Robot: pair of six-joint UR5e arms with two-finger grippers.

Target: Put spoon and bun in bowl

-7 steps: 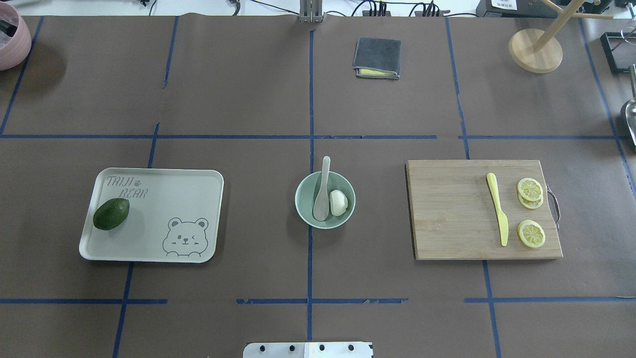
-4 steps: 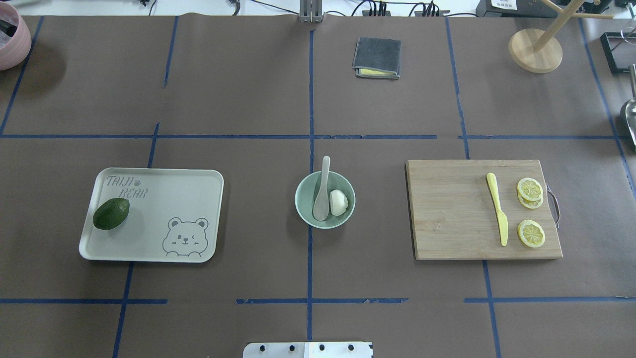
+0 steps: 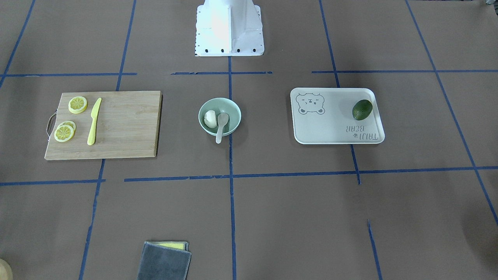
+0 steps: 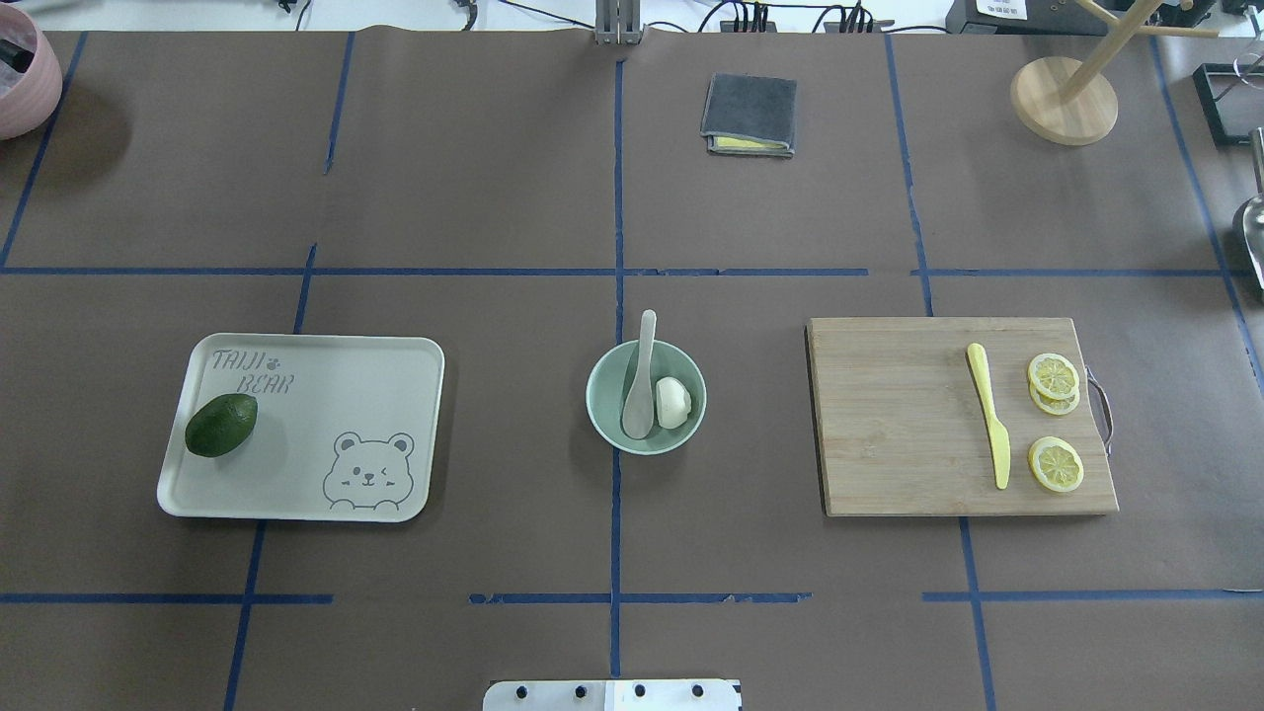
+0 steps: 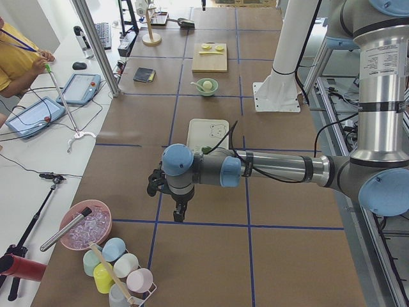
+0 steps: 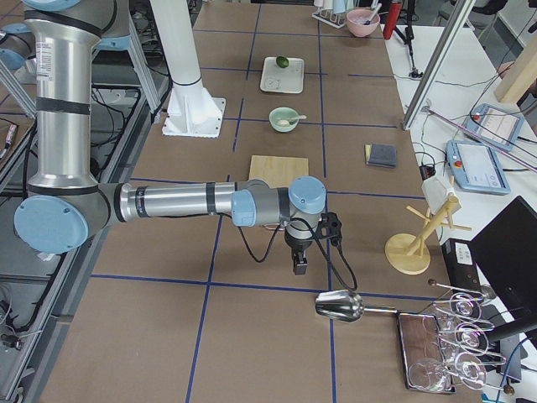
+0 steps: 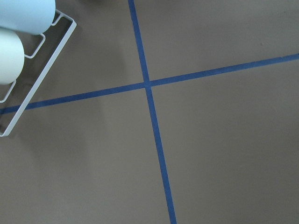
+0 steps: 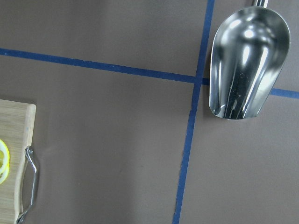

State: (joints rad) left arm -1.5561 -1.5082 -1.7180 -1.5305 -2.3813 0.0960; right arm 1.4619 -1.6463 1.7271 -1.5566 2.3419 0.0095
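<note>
The pale mint-green bowl (image 4: pixel 597 400) stands at the table's middle. The off-white spoon (image 4: pixel 642 380) lies in it, scoop down, its handle resting over the far rim. The white bun (image 4: pixel 674 403) sits in the bowl right of the spoon. The front view shows the bowl (image 3: pixel 234 112), spoon (image 3: pixel 221 123) and bun (image 3: pixel 210 118) turned around, with the bun left of the spoon. My left gripper (image 5: pixel 179 214) hangs far off to the left side and my right gripper (image 6: pixel 299 267) far off to the right side. Both show only in the side views, so I cannot tell whether they are open or shut.
A white bear-printed tray (image 4: pixel 326 444) with an avocado (image 4: pixel 221 425) lies left of the bowl. A wooden cutting board (image 4: pixel 889 425) with a yellow knife (image 4: pixel 988 415) and lemon slices (image 4: pixel 1055 464) lies right. A grey cloth (image 4: pixel 750 115) lies at the back. A metal scoop (image 8: pixel 245 60) lies under the right wrist.
</note>
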